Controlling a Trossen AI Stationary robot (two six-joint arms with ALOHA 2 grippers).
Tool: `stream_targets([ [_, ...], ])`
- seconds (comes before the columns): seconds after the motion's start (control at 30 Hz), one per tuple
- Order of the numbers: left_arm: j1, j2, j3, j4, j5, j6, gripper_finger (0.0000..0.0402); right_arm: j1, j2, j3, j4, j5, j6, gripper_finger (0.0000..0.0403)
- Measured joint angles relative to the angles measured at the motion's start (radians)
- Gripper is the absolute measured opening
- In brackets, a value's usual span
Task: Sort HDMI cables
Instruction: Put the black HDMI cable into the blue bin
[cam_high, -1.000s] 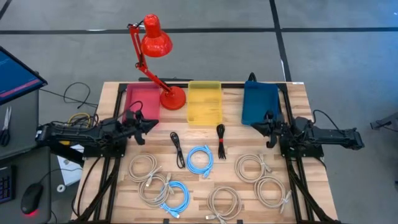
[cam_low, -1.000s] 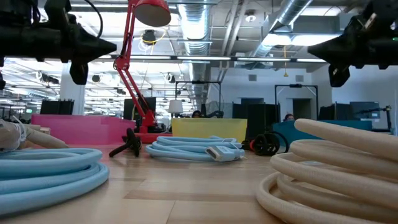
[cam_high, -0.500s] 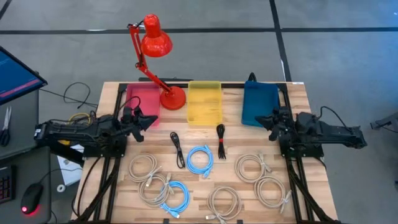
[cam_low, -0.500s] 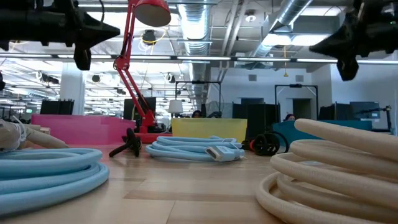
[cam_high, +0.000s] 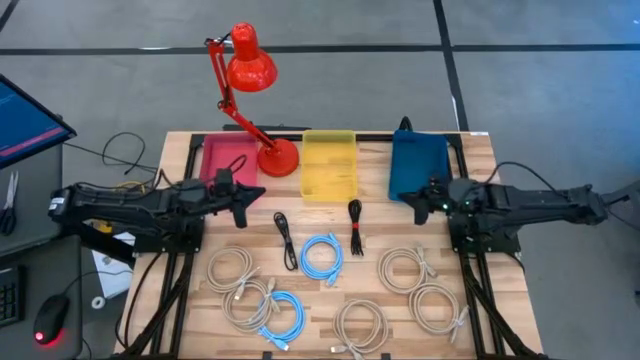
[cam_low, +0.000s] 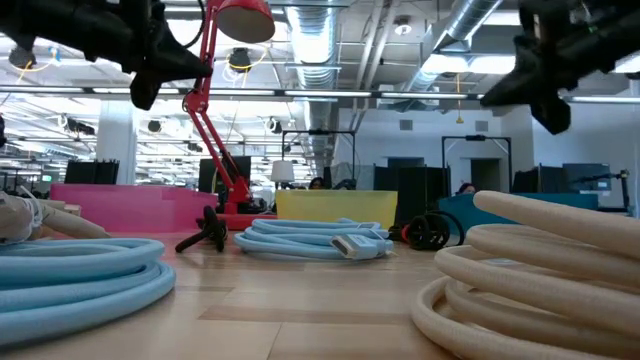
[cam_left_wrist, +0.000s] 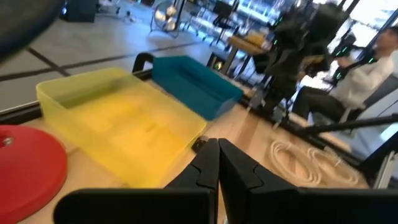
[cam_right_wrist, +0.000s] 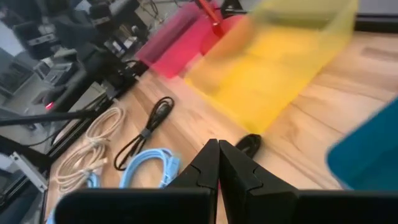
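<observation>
Now | left gripper (cam_high: 258, 191) fingers pressed together, empty, raised at table's left | right gripper (cam_high: 412, 199) likewise, right | black HDMI cables (cam_high: 286, 240) (cam_high: 355, 226) lie lengthwise between them toward the near edge, untouched | left bundle nearer left arm, the other slightly nearer right

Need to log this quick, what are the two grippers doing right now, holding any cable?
Left gripper: closed, holding nothing.
Right gripper: closed, holding nothing.
</observation>
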Motion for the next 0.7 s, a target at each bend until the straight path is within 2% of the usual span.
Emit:
stream_targets([
  [0.07,0.0,0.003,0.019,-0.038,0.0,0.003,0.0004,0.022,0.069,0.062,-0.024,0.008,0.0,0.0],
  [0.2,0.0,-0.011,0.048,-0.077,0.0,0.038,0.0004,0.072,0.21,0.206,-0.166,0.093,0.01,0.0],
  [0.43,0.0,-0.053,0.058,-0.098,0.0,0.054,0.0004,0.108,0.425,0.395,-0.386,0.238,0.219,0.0],
  [0.57,0.0,-0.058,0.059,-0.097,0.0,0.05,0.0004,0.097,0.54,0.428,-0.443,0.242,0.39,0.0],
  [0.7,0.0,-0.058,0.059,-0.098,0.0,0.048,0.0004,0.093,0.664,0.442,-0.426,0.2,0.436,0.0],
])
